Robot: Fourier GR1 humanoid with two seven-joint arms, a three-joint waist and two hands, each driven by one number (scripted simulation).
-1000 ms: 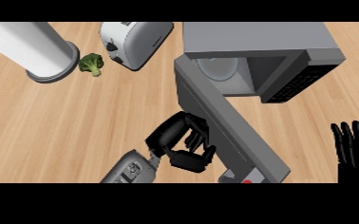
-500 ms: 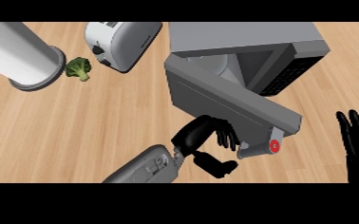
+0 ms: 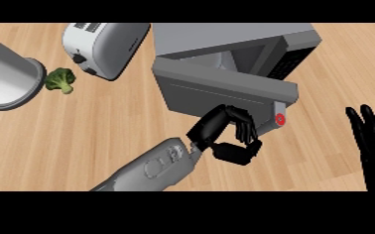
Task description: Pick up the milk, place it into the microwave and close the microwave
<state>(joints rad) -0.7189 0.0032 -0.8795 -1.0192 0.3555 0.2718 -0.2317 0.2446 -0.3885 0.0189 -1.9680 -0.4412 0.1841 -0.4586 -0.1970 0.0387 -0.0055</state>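
The grey microwave [image 3: 238, 39] stands at the back, and its door [image 3: 219, 87] is swung most of the way across the opening, leaving a narrow gap at the right. My left hand [image 3: 218, 131] rests against the door's lower front edge, near a red button [image 3: 279, 120]. Its fingers are loosely bent, with the thumb apart below them and nothing held. No milk shows anywhere; the door hides most of the cavity. My right hand [image 3: 362, 134] rests open at the right edge, fingers up.
A silver toaster [image 3: 106, 47] lies at the back left beside the microwave. A piece of broccoli [image 3: 60, 80] sits next to a large grey cylinder [image 3: 15, 82] at the left edge. Bare wooden counter [image 3: 88, 129] lies in front.
The microwave door has swung from wide open toward shut, with my left hand following it up and to the right. The right hand has stayed in place.
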